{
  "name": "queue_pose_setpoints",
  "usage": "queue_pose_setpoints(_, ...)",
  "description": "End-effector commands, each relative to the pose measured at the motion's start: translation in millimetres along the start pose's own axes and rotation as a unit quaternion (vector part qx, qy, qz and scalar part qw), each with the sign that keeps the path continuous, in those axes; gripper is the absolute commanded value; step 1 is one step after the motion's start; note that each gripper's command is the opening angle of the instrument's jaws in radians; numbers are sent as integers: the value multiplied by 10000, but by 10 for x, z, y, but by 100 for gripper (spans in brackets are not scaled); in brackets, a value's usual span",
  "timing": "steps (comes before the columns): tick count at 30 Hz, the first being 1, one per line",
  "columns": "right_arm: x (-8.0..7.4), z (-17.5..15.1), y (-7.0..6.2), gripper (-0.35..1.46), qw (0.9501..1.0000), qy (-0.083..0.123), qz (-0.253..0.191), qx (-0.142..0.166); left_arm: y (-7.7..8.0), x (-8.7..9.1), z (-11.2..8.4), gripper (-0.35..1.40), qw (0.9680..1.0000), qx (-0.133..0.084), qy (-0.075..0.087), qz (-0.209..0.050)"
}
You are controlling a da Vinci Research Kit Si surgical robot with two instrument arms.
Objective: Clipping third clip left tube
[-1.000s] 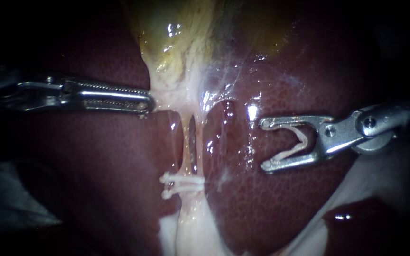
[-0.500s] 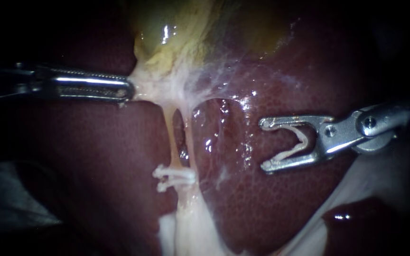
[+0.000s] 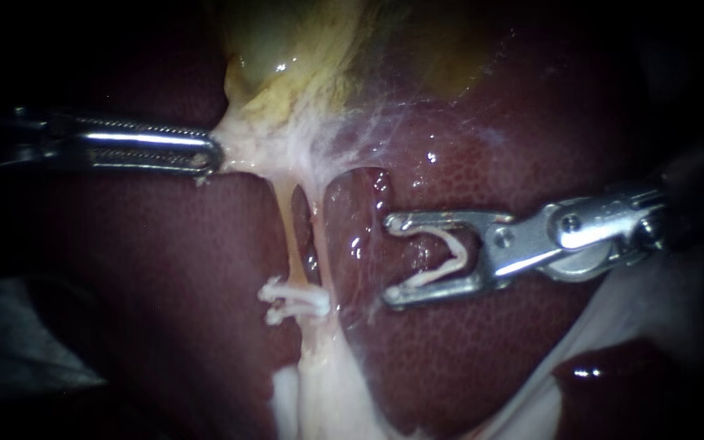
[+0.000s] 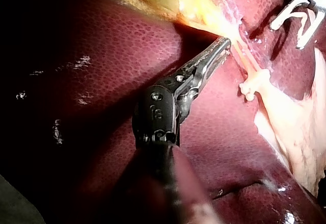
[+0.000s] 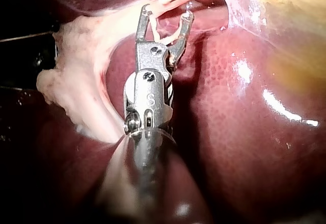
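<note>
Endoscope view: the left instrument (image 3: 208, 155) comes in from the left. Its hand is clamped on pale tissue at the foot of the yellow gallbladder (image 3: 287, 49), pulling it sideways. Below that hold, two thin strands run down over the dark red liver (image 3: 165, 285). The left tube (image 3: 285, 220) is the slim yellowish one, and the right tube (image 3: 321, 244) lies just beside it. The white clips (image 3: 295, 300) already placed sit low across the strands. The right instrument (image 3: 391, 257) comes in from the right with its hand spread apart. It carries a loaded clip (image 3: 442, 253) and stands near the tubes but not touching them.

Left wrist view: the left instrument (image 4: 223, 43) has its hand closed on tissue at the gallbladder edge. The left tube (image 4: 238, 56) stretches just beside it, down to the white clips (image 4: 252, 84).

Right wrist view: the right instrument (image 5: 168, 12) holds its hand wide open around the loaded clip (image 5: 170, 35). A pale strand crosses just ahead of the tips. I cannot tell whether it has entered the mouth.

The tube looks soft, wet, slippery and easily torn. It is best encircled on the bare stretch above the placed clips, not tugged.

Compared with half a second ago, the right instrument has moved clearly closer to the tubes. The left hold is almost unchanged.
</note>
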Motion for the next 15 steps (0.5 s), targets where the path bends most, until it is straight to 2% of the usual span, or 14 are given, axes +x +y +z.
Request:
queue_pose_setpoints(1,2,4,2,50,10000,38,57,17,0,0,0,-35,10000,1,-3,5)
queue_pose_setpoints(8,8,29,12,49,9989,248,387,84,0,1,2,-35,10000,5,-2,3)
queue_pose_setpoints(15,8,56,19,49,9981,303,492,190,1,1,2,-35,10000,6,-1,3)
